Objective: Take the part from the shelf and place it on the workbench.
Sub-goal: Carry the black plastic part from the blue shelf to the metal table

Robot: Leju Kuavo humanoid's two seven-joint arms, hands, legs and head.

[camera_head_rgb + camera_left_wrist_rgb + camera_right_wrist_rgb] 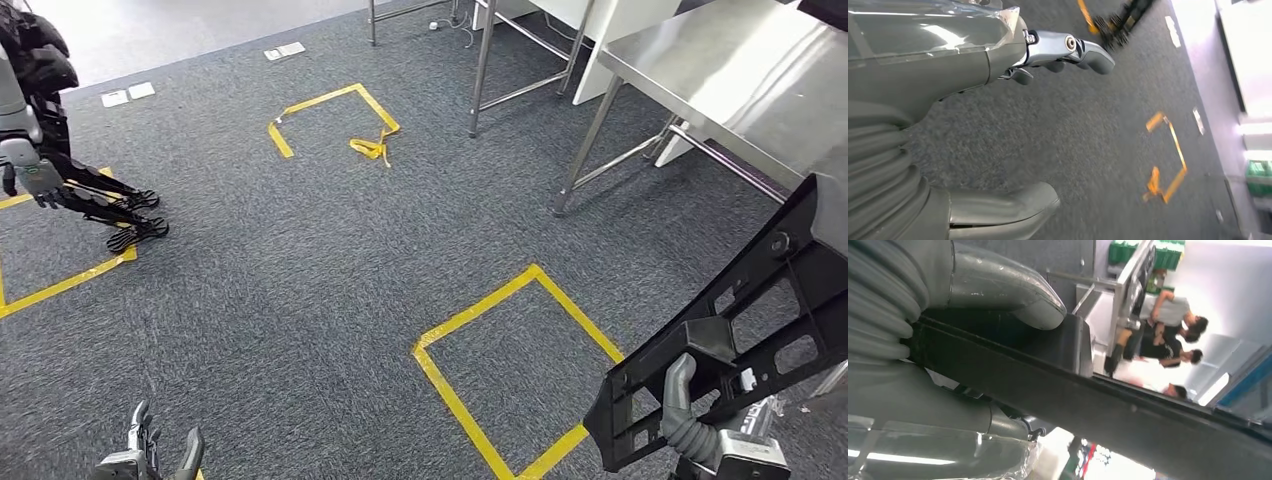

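The robot's right hand (715,425) sits low at the right of the head view with its fingers wrapped around a bar of the black part (740,330), a long openwork frame; the right wrist view confirms the clasp, with the grey thumb (1013,290) pressed over the dark edge of the part. From that hold the part runs up and away to the robot's right, its long axis slanting from the lower end near the hand toward the upper end, which reaches close to the steel tabletop (720,70) at the top right of the head view. That tabletop, standing on thin metal legs (590,150), lies ahead and to the right of the loaded hand, so the right arm is plainly the nearer one for setting the part down, and the free end of the frame already points roughly that way. The left hand (150,455) hangs at the bottom left, well apart from the part, with its fingers loosely spread and nothing in them, as the left wrist view also shows. Yellow tape squares (520,360) mark the grey carpet between the robot and the tabletop.
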